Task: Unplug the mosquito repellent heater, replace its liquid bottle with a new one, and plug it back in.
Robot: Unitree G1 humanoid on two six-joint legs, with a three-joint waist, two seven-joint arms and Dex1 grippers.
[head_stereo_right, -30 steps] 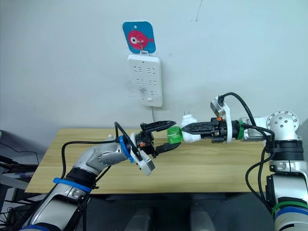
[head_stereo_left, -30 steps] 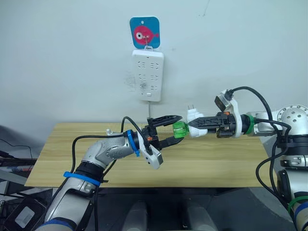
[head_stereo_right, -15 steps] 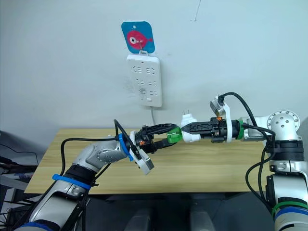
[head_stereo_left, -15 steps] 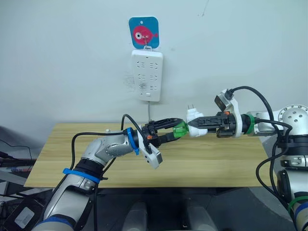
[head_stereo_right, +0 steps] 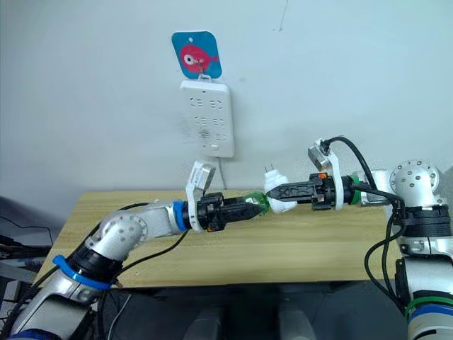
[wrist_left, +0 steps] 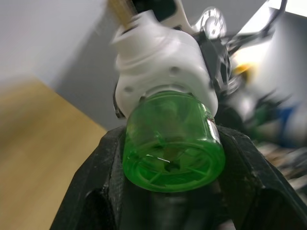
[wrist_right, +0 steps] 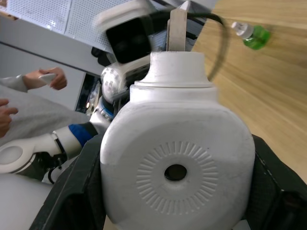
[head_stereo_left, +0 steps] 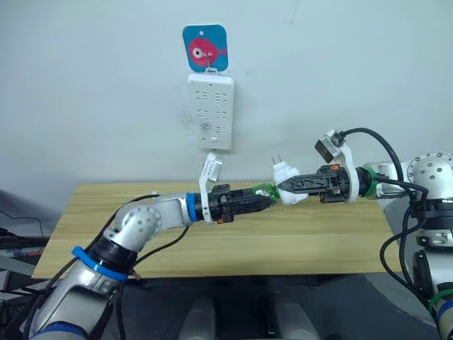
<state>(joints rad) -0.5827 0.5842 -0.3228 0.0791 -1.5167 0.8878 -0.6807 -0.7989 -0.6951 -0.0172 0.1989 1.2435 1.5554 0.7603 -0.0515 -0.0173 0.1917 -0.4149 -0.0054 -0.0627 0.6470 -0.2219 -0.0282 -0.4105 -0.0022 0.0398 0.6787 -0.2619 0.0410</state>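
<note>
Table [head_stereo_left: 333, 248] is sitting under both arms, wall behind it carrying a white power strip [head_stereo_left: 209, 111] below a fish sticker [head_stereo_left: 205, 48]. Left gripper [head_stereo_left: 263, 199] is clamping its fingers on the green bottle [head_stereo_left: 266, 191], which is still seated in the mosquito repellent heater [head_stereo_left: 286, 176]. Right gripper [head_stereo_left: 283, 188] is pinching that heater in mid-air above the table. Second green bottle [wrist_right: 251, 34] is standing on the wood; contents I can't make out.

No legible text, seemingly
</note>
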